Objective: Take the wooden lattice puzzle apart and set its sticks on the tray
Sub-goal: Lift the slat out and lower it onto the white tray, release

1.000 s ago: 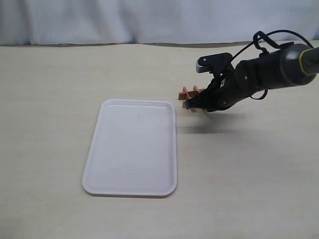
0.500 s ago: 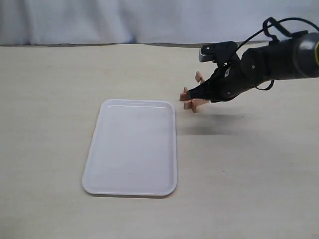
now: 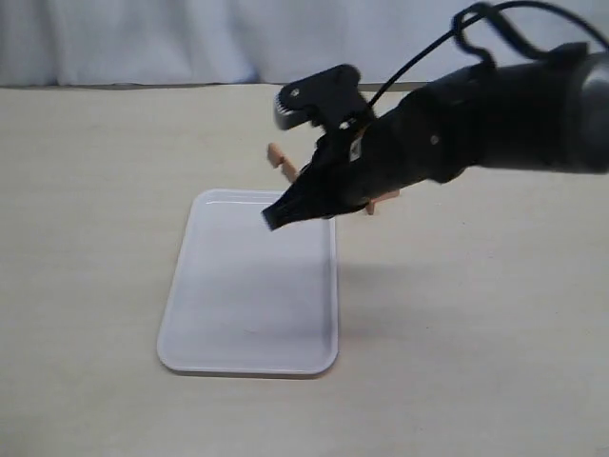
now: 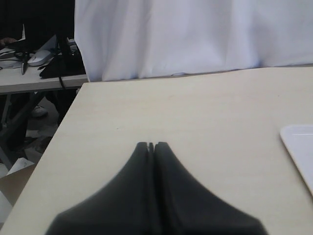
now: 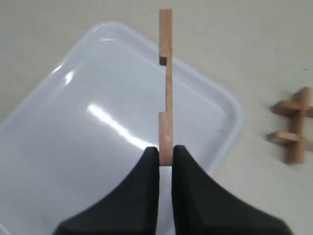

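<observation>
My right gripper (image 5: 166, 149) is shut on one reddish-brown notched stick (image 5: 166, 73), which juts out beyond the fingertips. In the exterior view that gripper (image 3: 283, 211) hangs over the far right corner of the white tray (image 3: 238, 305), with the stick (image 3: 282, 159) showing beside it. What is left of the wooden lattice puzzle (image 5: 293, 125) lies on the table just off the tray (image 5: 88, 147), as three sticks still crossed. The arm mostly hides this remainder (image 3: 385, 198) in the exterior view. My left gripper (image 4: 152, 145) is shut on nothing, high over bare table, with the tray's corner (image 4: 299, 142) off to one side.
A white curtain (image 3: 190, 38) closes the back of the beige table. The left wrist view shows the table's side edge (image 4: 58, 132), and beyond it a second table with clutter (image 4: 34, 58).
My right gripper has pulled one stick off the puzzle, lifted it, and carried it left from beside the tray to above the tray's far right corner. The rest of the puzzle stayed put.
</observation>
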Robot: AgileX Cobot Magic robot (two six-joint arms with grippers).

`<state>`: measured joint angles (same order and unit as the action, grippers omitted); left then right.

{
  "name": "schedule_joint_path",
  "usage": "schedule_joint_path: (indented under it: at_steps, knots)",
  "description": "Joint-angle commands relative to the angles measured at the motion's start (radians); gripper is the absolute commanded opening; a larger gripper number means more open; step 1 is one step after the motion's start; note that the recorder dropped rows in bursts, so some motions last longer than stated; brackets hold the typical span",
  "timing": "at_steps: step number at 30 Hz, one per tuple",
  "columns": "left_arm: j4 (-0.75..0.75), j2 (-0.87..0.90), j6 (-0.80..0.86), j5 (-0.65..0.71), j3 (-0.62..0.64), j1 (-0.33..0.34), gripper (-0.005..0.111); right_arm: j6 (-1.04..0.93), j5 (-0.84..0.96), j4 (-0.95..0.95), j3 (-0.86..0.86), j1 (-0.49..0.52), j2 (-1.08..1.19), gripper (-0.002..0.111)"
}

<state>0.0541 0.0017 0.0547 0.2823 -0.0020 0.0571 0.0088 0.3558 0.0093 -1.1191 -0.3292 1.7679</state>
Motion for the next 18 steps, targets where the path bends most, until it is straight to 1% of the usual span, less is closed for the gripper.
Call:
schedule_joint_path:
  at_steps: [1, 5, 13, 15, 18]
  knots:
    - [0.006, -0.002, -0.008, -0.012, 0.002, 0.005, 0.0, 0.006, -0.08, 0.005, 0.006, -0.092, 0.077, 0.005]
    - [0.006, -0.002, -0.008, -0.012, 0.002, 0.005, 0.0, 0.036, -0.112, 0.005, -0.02, -0.107, 0.159, 0.005]
    - [0.006, -0.002, -0.008, -0.012, 0.002, 0.005, 0.0, 0.04, -0.069, 0.012, -0.085, -0.107, 0.289, 0.006]
    - [0.006, -0.002, -0.008, -0.012, 0.002, 0.005, 0.0, 0.04, -0.064, 0.027, -0.089, -0.107, 0.29, 0.012]
    - [0.006, -0.002, -0.008, -0.012, 0.002, 0.005, 0.0, 0.04, 0.0, 0.028, -0.121, -0.107, 0.269, 0.029]
